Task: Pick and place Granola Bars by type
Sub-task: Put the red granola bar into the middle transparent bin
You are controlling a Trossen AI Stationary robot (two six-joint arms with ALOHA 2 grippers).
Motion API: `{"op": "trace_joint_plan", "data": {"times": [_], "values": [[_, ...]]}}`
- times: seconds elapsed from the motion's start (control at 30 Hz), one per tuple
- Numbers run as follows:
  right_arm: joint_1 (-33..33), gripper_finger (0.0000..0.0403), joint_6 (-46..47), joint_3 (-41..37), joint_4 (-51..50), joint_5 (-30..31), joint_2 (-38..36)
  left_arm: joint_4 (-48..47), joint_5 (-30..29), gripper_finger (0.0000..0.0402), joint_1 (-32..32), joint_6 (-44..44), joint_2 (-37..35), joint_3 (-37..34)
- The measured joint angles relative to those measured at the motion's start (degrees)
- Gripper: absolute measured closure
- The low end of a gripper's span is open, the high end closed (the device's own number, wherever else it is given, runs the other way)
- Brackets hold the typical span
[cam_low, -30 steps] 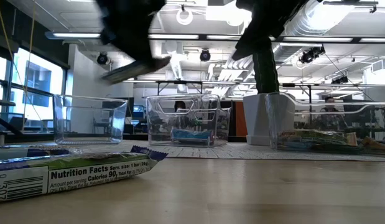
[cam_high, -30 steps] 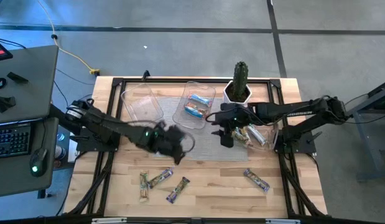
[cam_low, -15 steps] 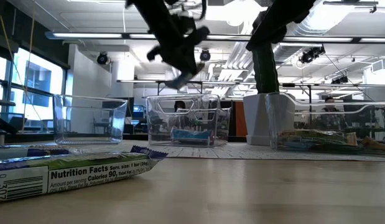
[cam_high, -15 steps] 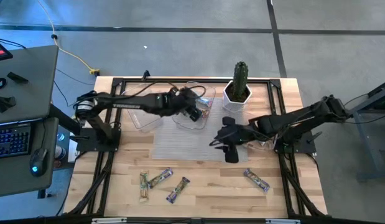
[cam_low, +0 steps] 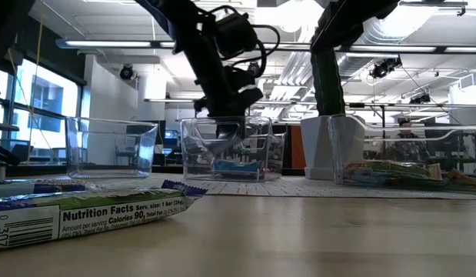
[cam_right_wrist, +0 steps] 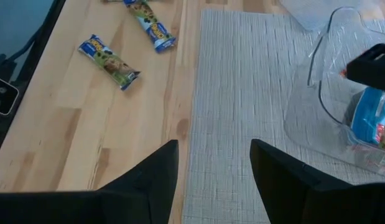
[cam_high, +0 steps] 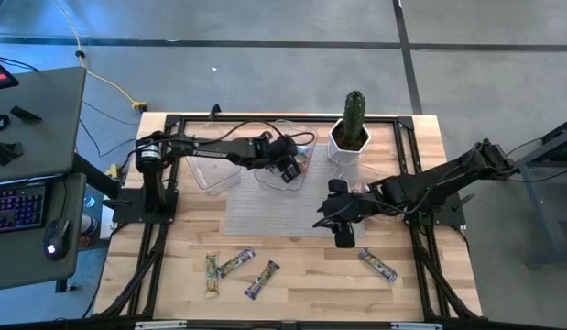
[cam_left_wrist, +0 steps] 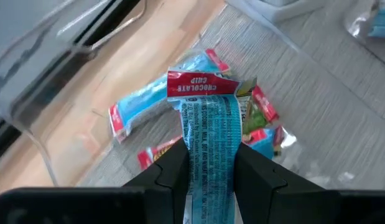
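My left gripper (cam_high: 288, 170) reaches over the middle clear tray (cam_high: 270, 174) and is shut on a light blue bar with a red end (cam_left_wrist: 208, 118). Below it, several light blue bars (cam_left_wrist: 139, 102) lie flat in that tray. In the low view the gripper (cam_low: 222, 123) stands at the tray's rim (cam_low: 226, 120). My right gripper (cam_high: 343, 235) is open and empty, high over the near right corner of the grey mat (cam_high: 265, 215). Three bars (cam_high: 235, 263) lie on the wood at the near left and one (cam_high: 378, 266) at the near right. My left gripper pinches the light blue bar by its two long sides (cam_left_wrist: 191, 146) between its two fingers (cam_left_wrist: 170, 168). The fingers lie across the bar and slant down into the tray. The bar's red end (cam_left_wrist: 201, 84) sticks out past the fingertips, above the bars in the tray.
An empty clear tray (cam_high: 210, 158) stands at the far left. A third tray (cam_low: 391, 171) at the right holds tan-wrapped bars. A cactus in a white pot (cam_high: 354, 128) stands behind it. One bar (cam_low: 91, 211) lies close before the low camera. Bare wood lies along the near edge.
My left gripper has carried the light blue bar from the table's middle toward the far edge, over the middle tray, and has come down to its rim. My right gripper has moved from the right tray toward the near edge, open throughout.
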Motion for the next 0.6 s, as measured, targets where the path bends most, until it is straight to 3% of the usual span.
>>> {"op": "trace_joint_plan", "data": {"times": [0.33,0.5,0.6], "values": [[0.0,0.0219,-0.01,0.0,-0.09,2.19,0.0,0.03,3.97,0.0299,0.0,4.61,0.27,0.0],[0.0,0.0219,-0.01,0.0,-0.11,2.19,0.0,-0.28,3.51,0.0273,-0.02,4.59,0.27,0.0],[0.0,0.0219,-0.01,0.0,-0.13,2.18,0.0,-0.2,0.38,0.0254,-0.02,3.86,0.27,0.0]]}}
